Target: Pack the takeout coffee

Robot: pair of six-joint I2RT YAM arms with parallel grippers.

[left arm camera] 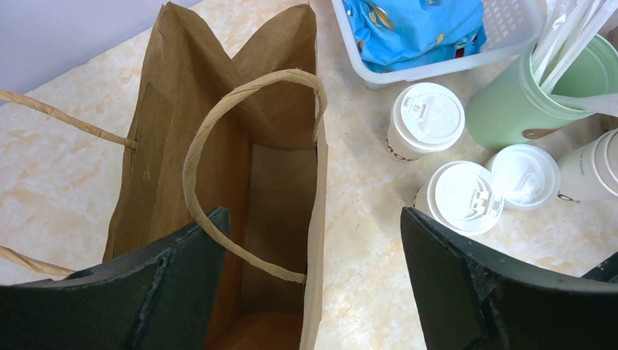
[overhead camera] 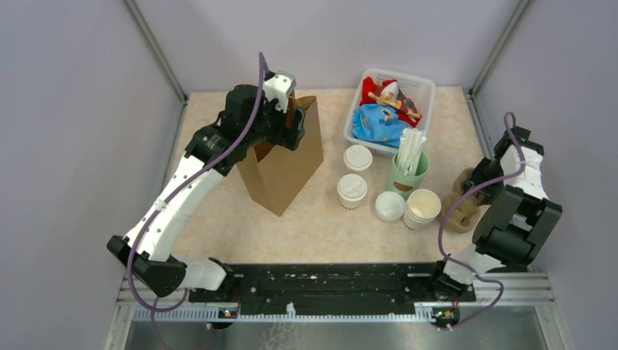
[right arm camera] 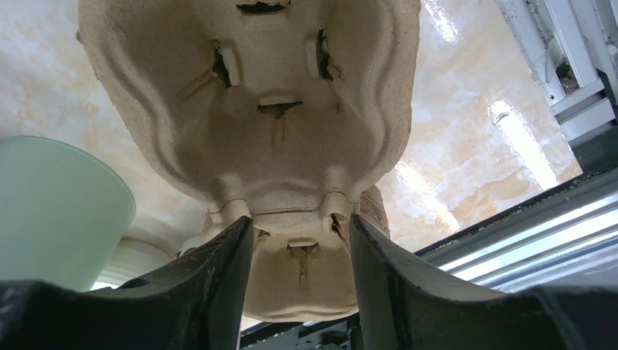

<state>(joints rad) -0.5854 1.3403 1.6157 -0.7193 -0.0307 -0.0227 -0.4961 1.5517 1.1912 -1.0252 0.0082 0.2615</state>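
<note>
Two lidded white takeout coffee cups with black lettering stand mid-table, one nearer and one farther. A brown paper bag stands open to their left. My left gripper is open and empty above the bag's mouth, astride its right wall. One finger is over the inside and one over the table. My right gripper is part open over a narrow part of a pulp cup carrier at the right.
A loose white lid and a stack of lidless cups sit near the coffees. A green cup of straws and a white basket of packets stand behind.
</note>
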